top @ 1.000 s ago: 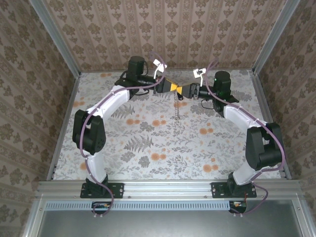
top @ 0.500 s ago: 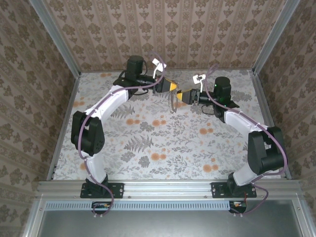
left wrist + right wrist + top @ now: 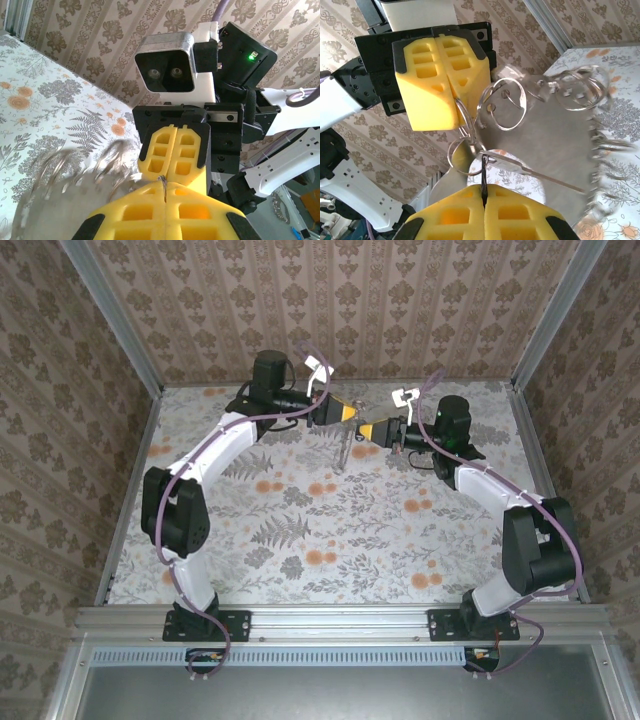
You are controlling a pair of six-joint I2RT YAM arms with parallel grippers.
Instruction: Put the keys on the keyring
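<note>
Above the far centre of the floral table [image 3: 330,530], the two grippers meet tip to tip. The left gripper [image 3: 164,192] is clamped on the wire keyring [image 3: 461,117]. The right gripper [image 3: 484,192] is clamped on a thin metal part of the keys [image 3: 545,130], which hang blurred between them.

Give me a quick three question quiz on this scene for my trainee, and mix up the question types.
1. True or false: the left gripper and the right gripper are both shut.
2. Where over the table do they meet? A) near edge B) far middle C) left wall
3. What hangs between them?
Key: 1 true. 2 B. 3 A bunch of metal rings and keys, pinched from both sides.
</note>
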